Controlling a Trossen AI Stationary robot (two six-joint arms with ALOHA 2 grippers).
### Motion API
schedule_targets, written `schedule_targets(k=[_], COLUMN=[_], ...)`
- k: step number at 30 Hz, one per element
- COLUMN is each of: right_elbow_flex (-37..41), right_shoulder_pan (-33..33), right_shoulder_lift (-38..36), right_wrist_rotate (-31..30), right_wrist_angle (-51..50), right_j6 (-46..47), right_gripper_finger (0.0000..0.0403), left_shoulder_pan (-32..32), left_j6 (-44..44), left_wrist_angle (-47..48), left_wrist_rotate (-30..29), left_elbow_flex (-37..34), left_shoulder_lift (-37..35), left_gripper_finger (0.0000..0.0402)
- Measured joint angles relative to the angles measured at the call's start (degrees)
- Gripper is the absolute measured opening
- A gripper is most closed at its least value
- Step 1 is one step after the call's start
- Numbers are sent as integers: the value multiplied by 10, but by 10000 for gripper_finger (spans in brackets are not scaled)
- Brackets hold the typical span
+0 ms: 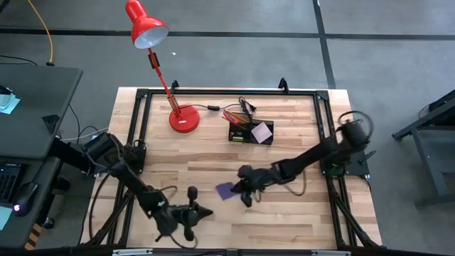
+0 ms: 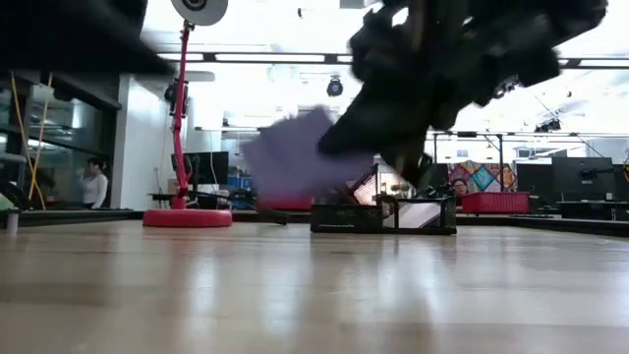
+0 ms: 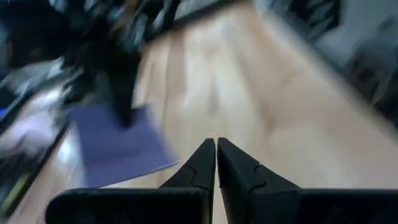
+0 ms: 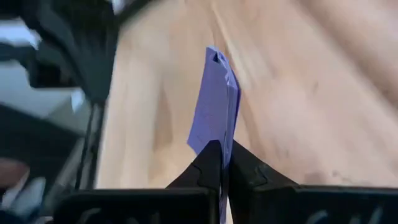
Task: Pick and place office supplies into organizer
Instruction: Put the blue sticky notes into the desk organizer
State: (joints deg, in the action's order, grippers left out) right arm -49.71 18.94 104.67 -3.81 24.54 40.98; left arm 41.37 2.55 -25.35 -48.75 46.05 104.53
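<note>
Right wrist view: right gripper [image 4: 221, 163] pinched shut on the blue-purple pad [image 4: 214, 106], held by one thin edge, sheet standing on edge between the pads. Low view puts the pad [image 2: 295, 152] clear of the worktop [image 2: 295, 295], hanging off the gripper.

Risks:
- Edge-only bite on a floppy pad; could peel out or fan open in a fast swing. Probably only the outer sheets clamped, hard to confirm through the blur.
- Pad hangs long below the fingers; could catch the organizer [image 1: 250, 131] wall on entry unless brought in high and laid flat.
- Organizer sits at roughly 1 o'clock from the pad in the high view, well apart. Pink pad [image 1: 261, 131] already fills its right side, pencils [image 1: 234, 116] and pens stick up on its left. Little free floor left; purple pad may end up leaning or stacked on the pink one.

Surroundings:
- Red lamp [image 1: 183, 119] base just beside the organizer at its 9 o'clock, cord trailing between them; keep the approach off that side.
- Left gripper [image 1: 195, 212] shut, empty, moving above the worktop near 7 o'clock of the pad, out of the path.
</note>
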Motion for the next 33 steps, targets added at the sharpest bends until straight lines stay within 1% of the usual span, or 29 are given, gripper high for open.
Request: schedule_targets(k=[2,5,6,8,11,13,15,18,19,22,25,27,29,33], right_elbow_flex=[39,96,114,141,168,168,156,137,130,115,110,101,91,73], right_shoulder_pan=[3,4,2,-5,-28,-53,-90,-161,-188,-276,-346,-379,-401,-422], right_shoulder_lift=[-49,-127,-156,-214,-307,-364,-410,-454,-461,-459,-427,-398,-370,-322], right_wrist_rotate=[-38,-102,-119,-148,-190,-202,-197,-179,-156,-62,16,41,43,63], right_wrist_angle=[24,37,34,17,-75,-169,-258,-357,-378,-415,-416,-435,-464,-464], right_j6=[-11,-34,-40,-46,-37,-35,-23,-30,-35,-44,-61,-74,-88,-104], right_gripper_finger=[1,0,0,0,0,0,0,0,0,0,0,0,0,0], left_shoulder_pan=[-2,-16,-24,-45,-74,-94,-113,-130,-133,-133,-132,-132,-132,-132], left_j6=[-70,-177,-198,-212,-229,-236,-236,-232,-232,-233,-239,-240,-237,-242], left_wrist_angle=[-123,-315,-367,-451,-521,-540,-542,-546,-546,-549,-563,-565,-570,-573], left_wrist_rotate=[36,123,157,219,267,301,346,368,368,369,399,405,407,438], left_elbow_flex=[-33,-88,-107,-137,-175,-190,-199,-199,-199,-199,-199,-199,-199,-199], left_shoulder_lift=[-11,-13,-12,-13,-12,-13,-12,-12,-12,-12,-12,-12,-13,-13], left_gripper_finger=[8,3,2,1,3,2,1,1,2,3,1,1,3,3])
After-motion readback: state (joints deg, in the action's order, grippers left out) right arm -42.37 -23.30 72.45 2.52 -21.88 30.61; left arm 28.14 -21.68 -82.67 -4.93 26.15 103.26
